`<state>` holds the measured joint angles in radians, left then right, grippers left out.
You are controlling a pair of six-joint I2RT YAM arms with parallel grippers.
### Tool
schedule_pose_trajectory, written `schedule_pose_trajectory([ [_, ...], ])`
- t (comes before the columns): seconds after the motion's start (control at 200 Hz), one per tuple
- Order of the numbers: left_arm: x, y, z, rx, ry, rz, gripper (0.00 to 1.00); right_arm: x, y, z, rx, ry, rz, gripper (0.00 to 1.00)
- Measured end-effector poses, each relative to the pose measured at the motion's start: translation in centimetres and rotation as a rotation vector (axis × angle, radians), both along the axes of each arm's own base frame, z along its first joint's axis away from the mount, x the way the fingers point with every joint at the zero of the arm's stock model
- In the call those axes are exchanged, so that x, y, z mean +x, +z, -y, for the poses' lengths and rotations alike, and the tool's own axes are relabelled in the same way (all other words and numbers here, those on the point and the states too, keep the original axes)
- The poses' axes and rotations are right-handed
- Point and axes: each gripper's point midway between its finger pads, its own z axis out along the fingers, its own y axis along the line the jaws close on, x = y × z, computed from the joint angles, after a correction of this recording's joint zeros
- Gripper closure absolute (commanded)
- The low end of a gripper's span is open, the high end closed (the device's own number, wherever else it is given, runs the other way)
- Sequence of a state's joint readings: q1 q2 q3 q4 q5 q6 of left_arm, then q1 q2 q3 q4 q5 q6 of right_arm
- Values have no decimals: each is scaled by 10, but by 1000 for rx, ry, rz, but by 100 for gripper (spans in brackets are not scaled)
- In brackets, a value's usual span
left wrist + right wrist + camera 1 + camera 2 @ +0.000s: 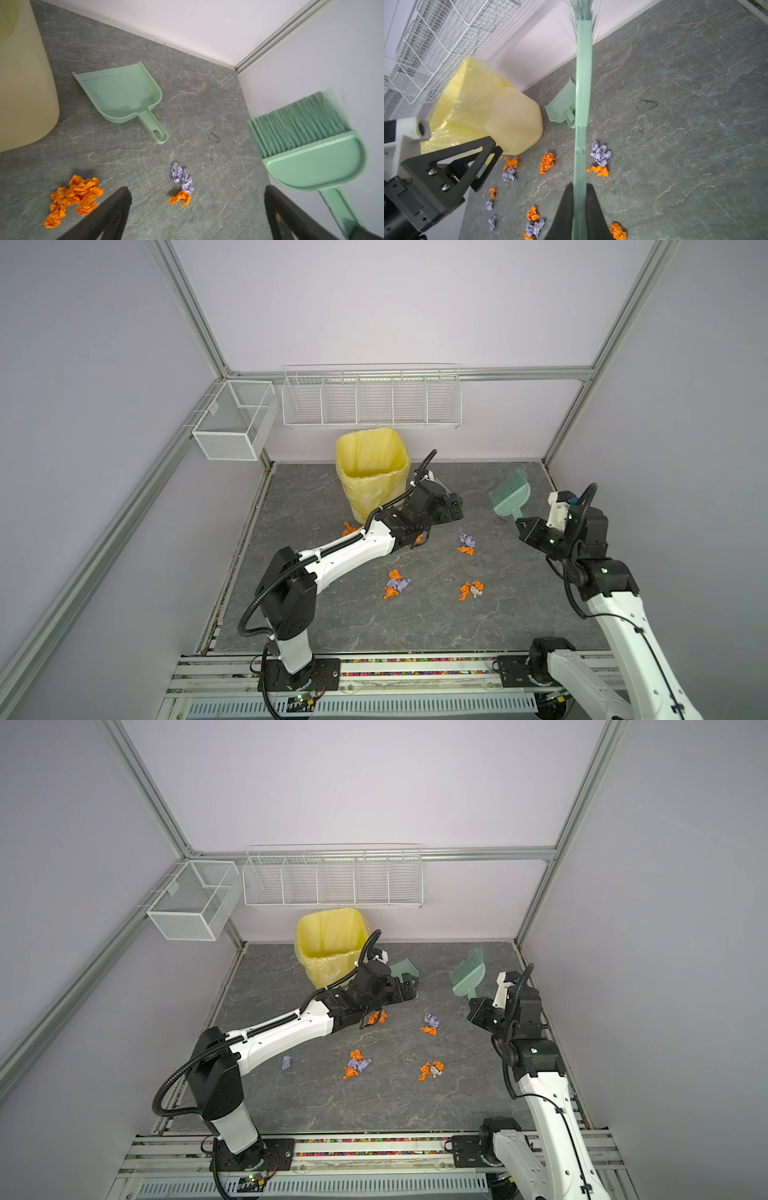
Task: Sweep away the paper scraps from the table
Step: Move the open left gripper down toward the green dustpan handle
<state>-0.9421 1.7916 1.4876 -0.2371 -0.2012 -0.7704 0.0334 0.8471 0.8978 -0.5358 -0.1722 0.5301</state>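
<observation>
Materials and finishes, as observed.
Table (374, 622): stone-look slab, dark grey with pale veins, matt, faintly textured. Paper scraps (74, 195): thin crumpled paper in orange, lilac and one whitish, dull, heavily creased. Dustpan (122, 95): mint-green moulded plastic, smooth, soft satin sheen. Brush (315, 160): like green plastic on back and handle; bristles (297, 124) fine plastic strands, frayed at the tips. Bin (515, 122): cream plastic, smooth, matt; liner (471, 87) thin yellow translucent film, wrinkled, slightly glossy. Wire baskets (370, 400): white-coated metal wire and mesh. Frame (519, 374): bare silver aluminium, grooved.
</observation>
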Motion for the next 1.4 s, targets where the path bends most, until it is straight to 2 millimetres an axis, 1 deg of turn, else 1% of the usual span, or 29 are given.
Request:
schedule_pose_trajectory([
  [0.23,10,-30,16,82,9,-45,1,-4,-1,5,-34,-10,-2,94],
  [0.375,14,-46,22,116,18,-56,1,-4,-2,5,-41,-9,-2,94],
  [0.52,20,-64,34,148,13,-76,1,-4,-2,5,-42,-9,-2,94],
  [0.685,29,-87,48,187,9,-99,1,-5,-15,5,-48,-5,-27,94],
  [0.77,32,-100,50,216,9,-112,1,-6,-19,5,-53,-3,-37,94],
  [0.86,35,-107,53,236,10,-115,1,-6,-20,6,-60,0,-37,94],
  [1.05,49,-116,51,248,38,-133,1,-5,-21,8,-78,-2,-36,94],
  [1.285,73,-142,38,277,104,-187,0,-4,-27,8,-85,2,-53,94],
  [1.4,79,-153,34,289,119,-206,0,-3,-34,8,-89,5,-68,94],
])
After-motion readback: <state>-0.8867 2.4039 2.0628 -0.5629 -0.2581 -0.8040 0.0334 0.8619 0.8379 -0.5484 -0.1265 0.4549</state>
